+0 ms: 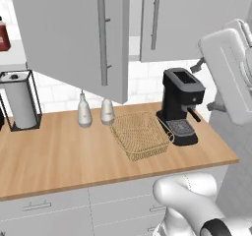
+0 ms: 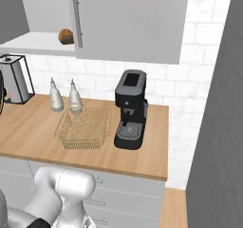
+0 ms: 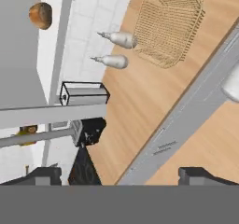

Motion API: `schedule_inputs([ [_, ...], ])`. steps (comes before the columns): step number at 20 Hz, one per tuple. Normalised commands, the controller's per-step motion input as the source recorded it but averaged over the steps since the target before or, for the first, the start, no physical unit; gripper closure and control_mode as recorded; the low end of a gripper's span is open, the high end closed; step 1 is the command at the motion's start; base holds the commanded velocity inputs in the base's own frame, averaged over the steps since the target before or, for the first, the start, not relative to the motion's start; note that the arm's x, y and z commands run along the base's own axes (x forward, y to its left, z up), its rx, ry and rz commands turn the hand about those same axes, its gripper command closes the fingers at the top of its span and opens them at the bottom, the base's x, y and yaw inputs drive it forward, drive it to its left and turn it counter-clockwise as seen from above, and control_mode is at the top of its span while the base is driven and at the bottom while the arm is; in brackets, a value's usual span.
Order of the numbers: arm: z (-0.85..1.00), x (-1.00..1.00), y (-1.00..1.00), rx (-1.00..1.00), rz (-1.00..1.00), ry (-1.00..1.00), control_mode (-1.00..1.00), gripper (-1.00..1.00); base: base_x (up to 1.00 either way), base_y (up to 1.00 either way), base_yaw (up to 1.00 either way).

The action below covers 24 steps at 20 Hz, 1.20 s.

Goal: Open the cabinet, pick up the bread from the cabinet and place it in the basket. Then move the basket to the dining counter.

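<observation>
Well ahead of my wide-open, empty gripper [image 3: 119, 174], bread [image 3: 40, 15] sits on the open cabinet [image 3: 28, 55] shelf, and I risk clipping its swung-out door when reaching in.

Flat light-grey wall cabinet [image 1: 74, 33] door swung open; small brown rounded bread loaf [image 2: 66, 36] seen on pale shelf; shallow tan wicker basket [image 1: 141, 134] lying empty on wood counter.
</observation>
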Motion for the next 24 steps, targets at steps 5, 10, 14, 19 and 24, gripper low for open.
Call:
schedule_inputs([
  [5, -0.57, 0.98, 0.01, 0.69, 0.43, 0.51, -1.00, -1.00, 0.00, 0.00, 0.00],
  [10, -0.31, 1.00, 0.28, 0.45, 0.42, 0.41, -1.00, -1.00, 0.00, 0.00, 0.00],
  [14, 0.01, 0.75, 0.37, 0.19, 0.23, 0.24, -1.00, -1.00, 0.00, 0.00, 0.00],
  [19, 0.13, 0.27, 0.29, 0.00, 0.10, 0.05, -1.00, -1.00, 0.00, 0.00, 0.00],
  [24, 0.19, 0.21, 0.49, -0.15, 0.05, 0.00, -1.00, -1.00, 0.00, 0.00, 0.00],
])
